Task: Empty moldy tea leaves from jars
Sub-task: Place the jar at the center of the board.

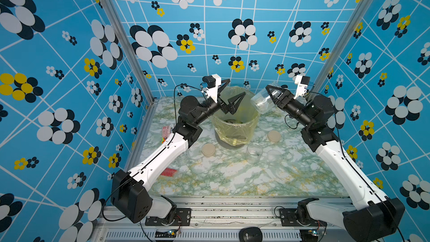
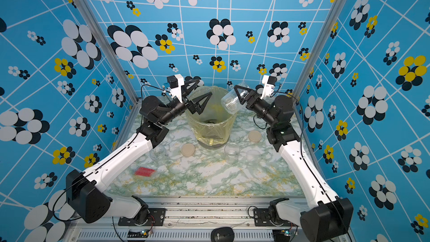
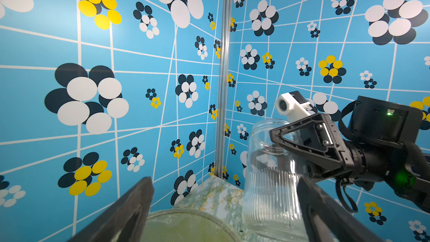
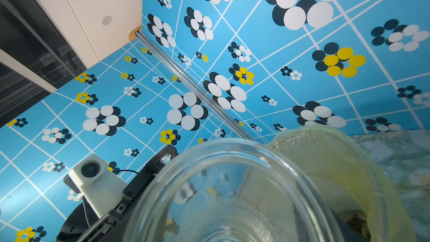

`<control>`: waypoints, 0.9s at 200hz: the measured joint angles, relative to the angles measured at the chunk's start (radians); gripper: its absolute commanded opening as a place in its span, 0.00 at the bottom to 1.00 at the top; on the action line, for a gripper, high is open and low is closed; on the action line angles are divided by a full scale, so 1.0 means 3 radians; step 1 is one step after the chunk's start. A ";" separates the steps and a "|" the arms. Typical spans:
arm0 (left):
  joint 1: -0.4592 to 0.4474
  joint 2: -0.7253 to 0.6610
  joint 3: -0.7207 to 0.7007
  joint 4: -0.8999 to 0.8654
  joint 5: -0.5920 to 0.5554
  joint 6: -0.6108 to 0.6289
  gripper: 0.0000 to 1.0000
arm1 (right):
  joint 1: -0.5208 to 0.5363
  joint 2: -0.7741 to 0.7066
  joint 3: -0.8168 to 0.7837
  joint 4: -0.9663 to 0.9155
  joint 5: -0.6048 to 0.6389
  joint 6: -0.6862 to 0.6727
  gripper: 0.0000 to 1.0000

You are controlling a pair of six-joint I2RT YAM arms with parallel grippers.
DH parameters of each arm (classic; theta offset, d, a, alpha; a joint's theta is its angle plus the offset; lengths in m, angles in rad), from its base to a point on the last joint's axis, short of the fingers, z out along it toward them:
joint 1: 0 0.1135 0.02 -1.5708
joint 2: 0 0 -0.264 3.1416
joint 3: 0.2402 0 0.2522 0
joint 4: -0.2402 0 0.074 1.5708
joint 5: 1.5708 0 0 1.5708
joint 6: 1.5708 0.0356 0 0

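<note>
Where the green-veined marble table (image 1: 232, 178) ends, we see walls (image 1: 69, 66) of blue panels printed with white, black and yellow flowers, joined by metal posts. A bin (image 1: 232, 133) lined with a yellow bag stands mid-table, and the tea leaves (image 1: 230, 121) lie as a dark patch at its bottom. A beige lid (image 1: 208, 149) lies to its left and another lid (image 1: 274, 135) to its right.

Our left claw (image 1: 236, 87) is spread wide and empty above the bin's rim. Our right claw (image 1: 270, 96) grips a jar (image 1: 261, 103), tilted at the bin's right rim and seemingly empty; one finger is hidden behind the glass.

A second jar (image 1: 254, 152) stands open near the bin, with a clear lid (image 1: 274, 155) faint beside it. A third jar (image 2: 158, 152) is half lost against our left arm in a top view. A red thing (image 1: 168, 172) near that arm is too blurred to name.
</note>
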 measured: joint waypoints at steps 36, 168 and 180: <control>0.0031 -0.0090 -0.0081 -0.0181 -0.0048 0.0062 0.99 | -0.0017 -0.0477 -0.0290 -0.0487 0.0333 -0.0556 0.30; 0.0103 -0.0847 -0.0596 -0.0961 -0.1303 0.0120 0.99 | -0.0017 -0.0272 -0.1358 -0.0362 0.1342 -0.1591 0.30; 0.0118 -0.0955 -0.0697 -0.1048 -0.1375 0.0120 0.99 | -0.0017 -0.0146 -0.1358 -0.0237 0.1385 -0.1661 0.30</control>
